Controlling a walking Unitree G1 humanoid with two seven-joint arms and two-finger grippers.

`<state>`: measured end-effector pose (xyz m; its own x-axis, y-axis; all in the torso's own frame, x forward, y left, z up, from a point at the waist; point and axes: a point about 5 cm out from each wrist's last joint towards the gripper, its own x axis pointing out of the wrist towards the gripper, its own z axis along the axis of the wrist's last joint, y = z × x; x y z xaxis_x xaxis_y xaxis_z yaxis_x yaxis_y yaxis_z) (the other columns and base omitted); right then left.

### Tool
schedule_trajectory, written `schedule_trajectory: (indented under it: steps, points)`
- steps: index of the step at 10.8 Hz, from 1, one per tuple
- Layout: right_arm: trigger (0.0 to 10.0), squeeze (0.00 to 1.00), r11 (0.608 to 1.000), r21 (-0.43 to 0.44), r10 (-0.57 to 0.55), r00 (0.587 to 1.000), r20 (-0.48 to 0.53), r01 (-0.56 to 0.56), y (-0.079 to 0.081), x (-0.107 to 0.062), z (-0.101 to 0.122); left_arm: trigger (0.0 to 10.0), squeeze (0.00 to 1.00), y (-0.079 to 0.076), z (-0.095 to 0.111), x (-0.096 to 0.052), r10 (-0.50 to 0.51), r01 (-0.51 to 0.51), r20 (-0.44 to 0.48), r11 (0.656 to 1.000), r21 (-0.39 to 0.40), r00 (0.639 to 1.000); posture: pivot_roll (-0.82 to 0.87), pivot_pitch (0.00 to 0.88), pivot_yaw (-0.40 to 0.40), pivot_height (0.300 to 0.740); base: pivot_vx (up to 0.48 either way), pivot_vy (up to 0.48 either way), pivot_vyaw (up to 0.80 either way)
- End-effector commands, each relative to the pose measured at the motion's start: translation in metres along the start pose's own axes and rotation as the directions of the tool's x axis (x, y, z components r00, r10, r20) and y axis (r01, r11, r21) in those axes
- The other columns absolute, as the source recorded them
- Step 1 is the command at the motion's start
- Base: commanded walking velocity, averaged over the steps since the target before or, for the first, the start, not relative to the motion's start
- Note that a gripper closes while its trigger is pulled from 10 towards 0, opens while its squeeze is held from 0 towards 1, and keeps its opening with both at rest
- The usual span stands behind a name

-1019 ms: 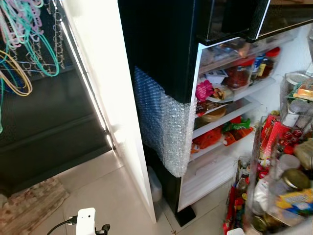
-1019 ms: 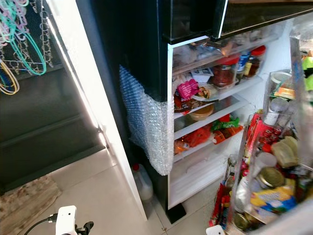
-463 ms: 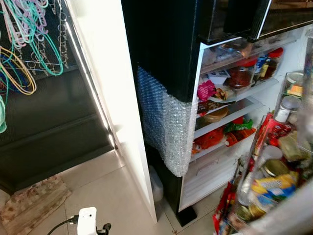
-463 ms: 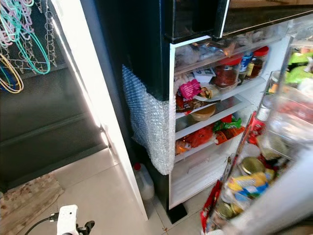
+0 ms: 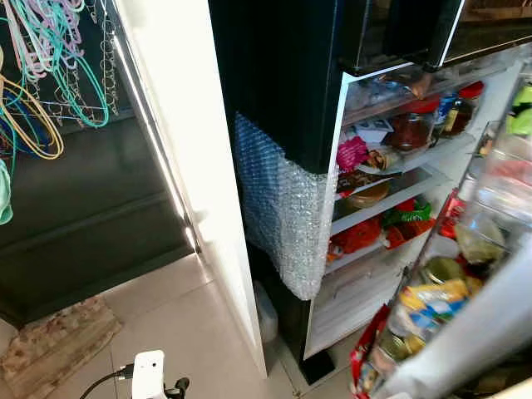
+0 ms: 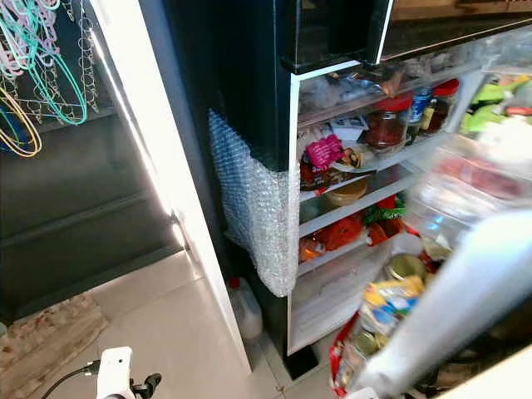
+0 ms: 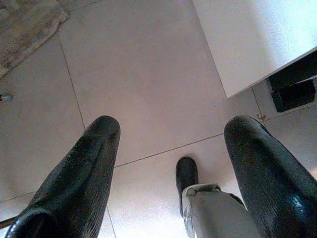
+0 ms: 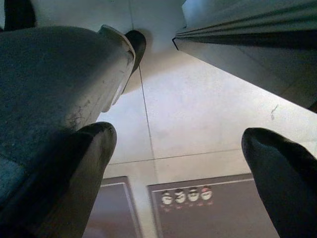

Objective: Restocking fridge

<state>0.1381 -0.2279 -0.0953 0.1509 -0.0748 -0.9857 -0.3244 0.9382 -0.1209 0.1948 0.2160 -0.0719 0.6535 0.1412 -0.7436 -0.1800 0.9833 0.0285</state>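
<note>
Fridge (image 5: 283,91): black body, center-top of head views; bubble wrap (image 5: 278,216) taped on its side, mid-frame.
Fridge door (image 6: 465,283): open, blurred, lower right of right eye view; pale edge runs diagonally across the corner.
Door racks: packed w/ jars, cans, yellow packet (image 6: 384,293); contents smeared, can't ID more.
Shelves (image 5: 378,199): right-center; red-lid jars (image 5: 409,125) up top, pink bag (image 5: 351,153) below, bowl + red/green packs lower. Already quite full.
Drawer (image 5: 353,291): white, bottom of compartment, shut.
L gripper (image 7: 168,163): hangs low, fingers spread wide, nothing between them; looks at tiled floor (image 7: 138,74) + robot's own foot.
R gripper (image 8: 178,163): also low, fingers apart, empty; floor, dark mat (image 8: 208,208) w/ small figures beneath.
Other: white wall panel (image 5: 191,166) left of fridge; hangers (image 5: 41,75) upper left; rug (image 5: 54,341) lower left; white part of L gripper (image 5: 148,374) bottom edge.
Step (judgement): no stock item in hand, so prob. door handling or fetching goods comes first.
How to do well: get door fully steady before reaching; pick a gap on mid shelf, avoid knocking the jars; keep arms clear of loaded door racks, they look ready to spill.
</note>
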Motion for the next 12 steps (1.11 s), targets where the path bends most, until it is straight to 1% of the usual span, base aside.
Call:
schedule_trajectory:
  steps: [1, 3, 6, 9, 11, 12]
  points:
    - [10.0, 0.00, 0.998, -0.045, 0.041, 0.999, -0.011, -0.042, 0.0081, 0.0012, -0.0004, 10.0, 0.00, 0.0079, -0.0057, -0.0018, 0.018, -0.018, -0.021, 1.000, -0.016, 1.000, -0.07, 0.000, 0.049, 0.740, 0.000, 0.000, 0.00]
    - [10.0, 0.00, 0.997, -0.047, 0.055, 0.998, -0.016, -0.056, 0.0081, 0.0010, -0.0005, 10.0, 0.00, 0.0087, -0.0060, -0.0019, 0.021, -0.021, -0.022, 1.000, -0.019, 1.000, -0.07, 0.000, 0.047, 0.740, 0.000, 0.000, 0.00]
    - [10.0, 0.00, 0.995, -0.065, 0.076, 0.997, -0.020, -0.077, 0.0083, 0.0006, -0.0001, 10.0, 0.00, 0.0048, -0.0050, -0.0012, 0.018, -0.019, -0.023, 1.000, -0.022, 1.000, -0.07, 0.000, 0.045, 0.740, 0.000, 0.000, 0.00]
    - [10.0, 0.00, 0.997, -0.037, 0.072, 0.997, -0.021, -0.073, 0.0081, 0.0007, -0.0009, 10.0, 0.00, 0.0037, -0.0057, -0.0012, 0.017, -0.018, -0.028, 1.000, -0.021, 0.999, -0.07, 0.000, 0.045, 0.740, 0.000, 0.000, 0.00]
    - [10.0, 0.00, 0.998, 0.002, 0.059, 0.998, -0.016, -0.059, 0.0080, 0.0010, -0.0016, 10.0, 0.00, 0.0043, -0.0063, -0.0013, 0.018, -0.018, -0.031, 1.000, -0.022, 0.999, -0.07, 0.000, 0.046, 0.740, 0.000, 0.000, 0.00]
    - [10.0, 0.00, 0.993, 0.106, 0.044, 0.999, -0.003, -0.043, 0.0090, 0.0017, -0.0034, 10.0, 0.00, 0.0051, -0.0067, -0.0014, 0.019, -0.020, -0.034, 1.000, -0.022, 0.999, -0.07, 0.000, 0.046, 0.740, 0.000, 0.000, 0.00]
